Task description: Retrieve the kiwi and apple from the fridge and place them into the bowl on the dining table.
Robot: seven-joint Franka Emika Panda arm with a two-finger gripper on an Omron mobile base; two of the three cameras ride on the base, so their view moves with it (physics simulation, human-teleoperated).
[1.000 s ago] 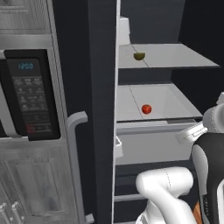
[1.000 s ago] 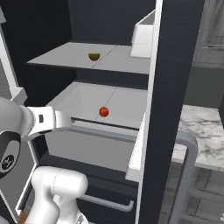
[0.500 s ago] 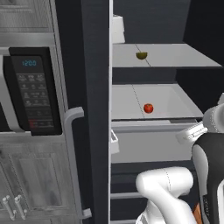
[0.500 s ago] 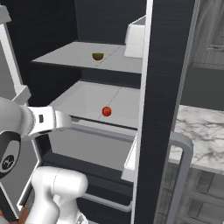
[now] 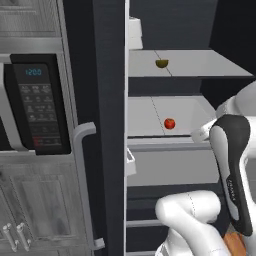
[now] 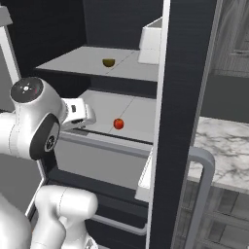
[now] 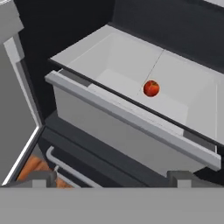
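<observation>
Apple (image 7: 151,88) and kiwi (image 5: 161,63) both sit inside the fridge (image 5: 107,75); neither is in hand, so the fetch step is not yet done.

Nearest: gripper (image 7: 111,177). Its two dark tips show at 6 o'clock in the hand view, well apart with nothing between them, so it stands spread and empty. The hand is tilted to look down into the open compartment, which I judge a staging pose ahead of a reach.

Next out: a pale drawer front crosses the hand view from 9 to 4 o'clock. It lies between the gripper and the apple, so a reach probably has to go over this lip, not straight in.

Apple: on the light grey lower shelf (image 5: 150,117), resting free, walls well apart from it. It lies close to the shelf's middle in the left base view. Open room on all sides suits a grasp from above or the front.

Farther: kiwi on the upper shelf (image 6: 87,61), near the front edge, at 12 o'clock from the apple. A white bin (image 6: 151,44) stands on the same level at 3 o'clock of it in the right base view.

Door (image 6: 177,112) stands swung open, edge toward the cameras, which keeps the interior reachable. Marble top (image 6: 221,146) shows beyond it at 3 o'clock. Risk as I judge it: round fruit may roll when touched.
</observation>
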